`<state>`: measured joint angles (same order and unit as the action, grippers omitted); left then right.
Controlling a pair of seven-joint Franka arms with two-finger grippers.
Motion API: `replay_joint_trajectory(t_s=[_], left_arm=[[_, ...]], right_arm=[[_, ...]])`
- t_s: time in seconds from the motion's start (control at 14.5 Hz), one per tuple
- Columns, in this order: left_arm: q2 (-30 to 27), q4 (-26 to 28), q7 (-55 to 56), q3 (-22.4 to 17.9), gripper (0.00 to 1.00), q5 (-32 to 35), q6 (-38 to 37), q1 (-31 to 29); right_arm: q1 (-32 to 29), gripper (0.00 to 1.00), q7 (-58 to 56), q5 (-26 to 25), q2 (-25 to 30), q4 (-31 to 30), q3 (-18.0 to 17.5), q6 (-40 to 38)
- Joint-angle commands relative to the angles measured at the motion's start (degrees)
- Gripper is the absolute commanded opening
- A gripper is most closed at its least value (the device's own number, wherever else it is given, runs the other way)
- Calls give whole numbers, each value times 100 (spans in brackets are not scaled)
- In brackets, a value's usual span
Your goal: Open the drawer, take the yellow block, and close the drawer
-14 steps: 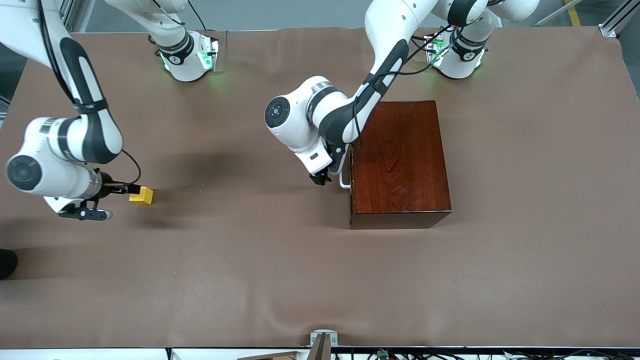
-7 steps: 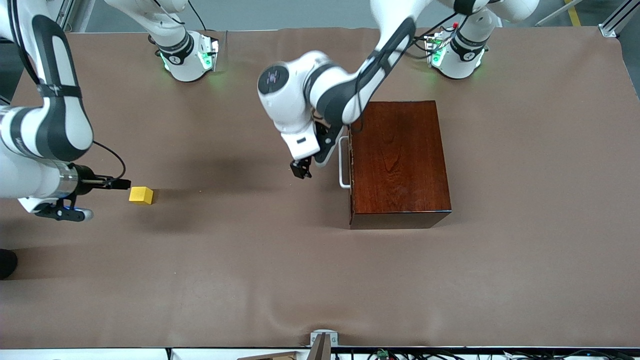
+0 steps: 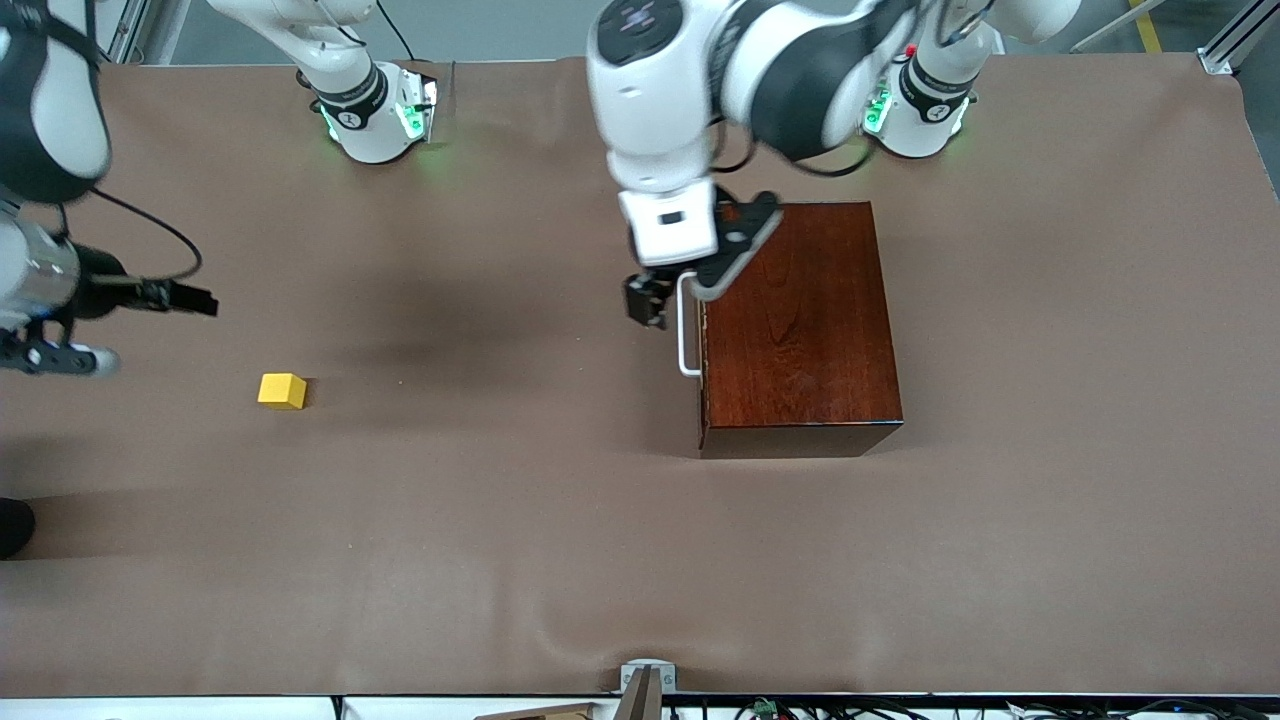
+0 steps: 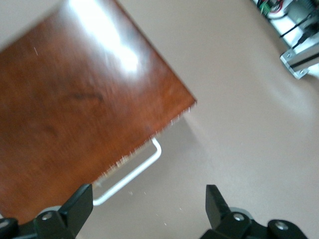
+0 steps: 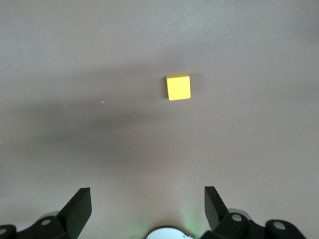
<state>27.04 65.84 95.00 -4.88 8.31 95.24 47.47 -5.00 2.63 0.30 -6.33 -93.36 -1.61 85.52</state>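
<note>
The mahogany box (image 3: 800,320) stands on the table with its drawer pushed in; only the white bar handle (image 3: 685,330) shows. My left gripper (image 3: 645,302) hangs open and empty in the air beside the handle's end toward the robots' bases. In the left wrist view the box top (image 4: 75,109) and handle (image 4: 129,172) lie below my open left gripper (image 4: 148,209). The yellow block (image 3: 282,390) lies on the table toward the right arm's end. My right gripper (image 3: 195,298) is open, empty and raised, apart from the block. The right wrist view shows the block (image 5: 178,87) ahead of my right gripper (image 5: 148,209).
A brown mat (image 3: 560,520) covers the table. The two arm bases (image 3: 375,110) stand along the table's edge farthest from the front camera. A small metal bracket (image 3: 645,680) sits at the table's edge nearest that camera.
My right gripper has left the yellow block on the table and drawn up and away from it. My left gripper has risen and swung toward the handle's end nearer the bases.
</note>
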Motion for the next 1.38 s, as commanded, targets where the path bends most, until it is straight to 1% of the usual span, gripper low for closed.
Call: replay_joint_trajectory(t_s=[0.0, 0.14, 0.41, 0.62, 0.69, 0.9, 1.11, 1.24, 1.31], left_arm=[[-733, 508, -734, 57, 100, -56, -76, -395], [-1111, 754, -1393, 57, 100, -224, -76, -703], [-1806, 1325, -2369, 57, 100, -242, -85, -1178], [-2149, 1476, -3240, 57, 100, -408, -189, -1626], [-2202, 1467, -3521, 48, 100, -409, -312, -1758], [-2308, 1449, -4312, 48, 100, -470, -340, -2241], [-2317, 1449, -5339, 40, 100, -479, -348, -2707], [-2308, 1449, -5973, 40, 100, -479, -419, -2971], [-2308, 1432, -6089, 40, 100, -479, -419, -3050]], right_arm=[[95, 100, 27, 75, 263, 134, 73, -220], [183, 100, 18, 75, 518, 125, 65, -229], [280, 100, -51, 75, 896, 107, 56, -326], [289, 100, -280, 84, 1090, 72, 65, -378], [298, 100, -289, 84, 1099, 72, 65, -378], [359, 100, -298, 128, 1099, 107, 100, -352], [534, 100, -534, 268, 1090, 134, 354, -282], [561, 100, -798, 295, 1090, 134, 416, -194], [544, 100, -834, 295, 1090, 125, 416, -185]])
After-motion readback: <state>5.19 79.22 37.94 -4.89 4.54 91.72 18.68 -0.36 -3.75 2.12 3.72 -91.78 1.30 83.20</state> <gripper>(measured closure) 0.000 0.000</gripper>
